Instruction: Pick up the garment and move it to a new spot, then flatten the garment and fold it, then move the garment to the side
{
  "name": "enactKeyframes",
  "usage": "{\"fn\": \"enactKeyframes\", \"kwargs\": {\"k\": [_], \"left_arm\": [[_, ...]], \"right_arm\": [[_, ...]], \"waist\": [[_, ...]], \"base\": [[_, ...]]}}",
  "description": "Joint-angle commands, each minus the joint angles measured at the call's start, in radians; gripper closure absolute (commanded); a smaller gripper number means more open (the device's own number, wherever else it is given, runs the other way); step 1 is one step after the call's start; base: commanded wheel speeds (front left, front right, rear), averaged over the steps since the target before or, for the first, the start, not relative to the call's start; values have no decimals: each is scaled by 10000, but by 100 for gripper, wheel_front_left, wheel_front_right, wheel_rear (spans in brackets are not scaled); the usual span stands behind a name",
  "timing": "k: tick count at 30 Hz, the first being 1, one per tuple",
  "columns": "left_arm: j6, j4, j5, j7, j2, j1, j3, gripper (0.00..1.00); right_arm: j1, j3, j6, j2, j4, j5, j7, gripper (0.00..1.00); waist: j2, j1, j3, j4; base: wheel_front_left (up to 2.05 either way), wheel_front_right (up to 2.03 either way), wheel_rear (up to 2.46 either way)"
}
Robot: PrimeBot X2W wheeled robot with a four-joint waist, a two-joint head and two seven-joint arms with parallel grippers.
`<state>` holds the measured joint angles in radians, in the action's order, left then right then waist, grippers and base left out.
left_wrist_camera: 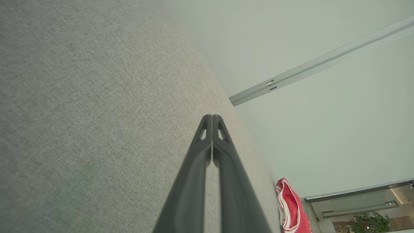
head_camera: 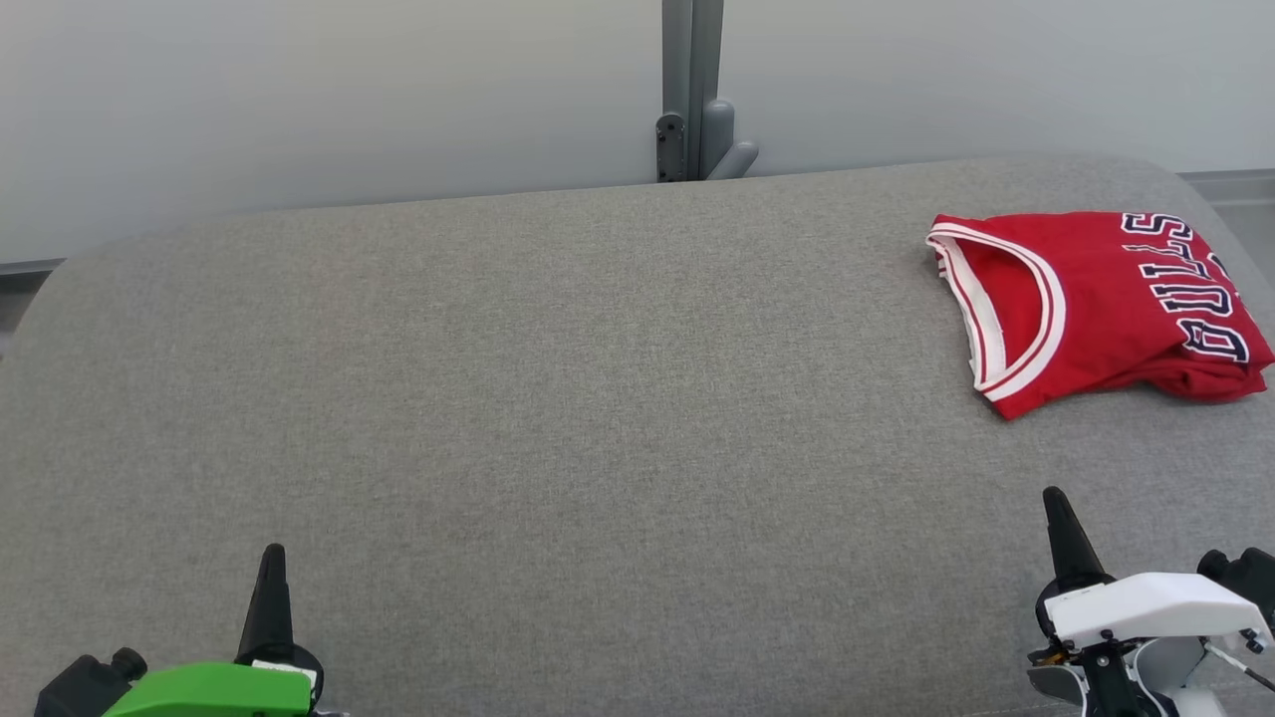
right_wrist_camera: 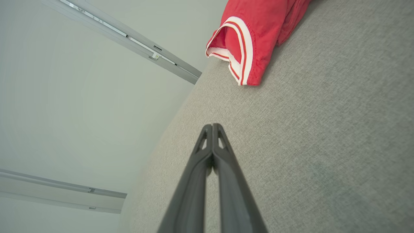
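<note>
We see a red sleeveless basketball jersey [head_camera: 1096, 299] in knit fabric. It is folded into a compact, roughly rectangular bundle and lies flat on the far right part of the grey fabric-covered bench [head_camera: 598, 398], close to its right edge. White-and-red striped trim rings a curved opening that faces left. Dark letters outlined in white read "BULLS" and run along the bundle's right side. The near right corner looks a bit bunched, with layers stacked. In the right wrist view the jersey [right_wrist_camera: 255, 32] shows the striped edge of the opening, slightly lifted off the fabric. In the left wrist view we see just a red-and-white sliver of it [left_wrist_camera: 291, 210].

The right fingers [head_camera: 1058, 508], on a white housing, sit at the lower right, nearer us than the jersey and apart from it. They are pressed together and hold nothing [right_wrist_camera: 212, 127]. The left fingers [head_camera: 272, 573], on a green housing, sit at the lower left, well apart from the jersey. They too are closed tight and empty [left_wrist_camera: 212, 118].

Behind the bench we see a pale grey wall [head_camera: 299, 100] with a grey vertical post [head_camera: 692, 90].
</note>
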<state>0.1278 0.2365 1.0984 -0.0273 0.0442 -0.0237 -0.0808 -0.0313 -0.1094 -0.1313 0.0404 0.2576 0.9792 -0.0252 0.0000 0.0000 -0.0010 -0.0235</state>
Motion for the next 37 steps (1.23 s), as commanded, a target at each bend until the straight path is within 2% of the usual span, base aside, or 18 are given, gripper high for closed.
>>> {"fn": "enactKeyframes", "kwargs": {"k": [1, 37], "left_arm": [[26, -116, 337, 83, 68, 291, -54, 100], [41, -233, 3375, 937, 85, 751, -219, 100]], "right_arm": [[-217, -14, 3, 71, -148, 390, 91, 100], [-357, -32, 2, 105, -400, 4160, 930, 100]], "waist": [[0, 0, 1, 7], [0, 0, 20, 135]], "base": [[0, 0, 0], [0, 0, 0]]}}
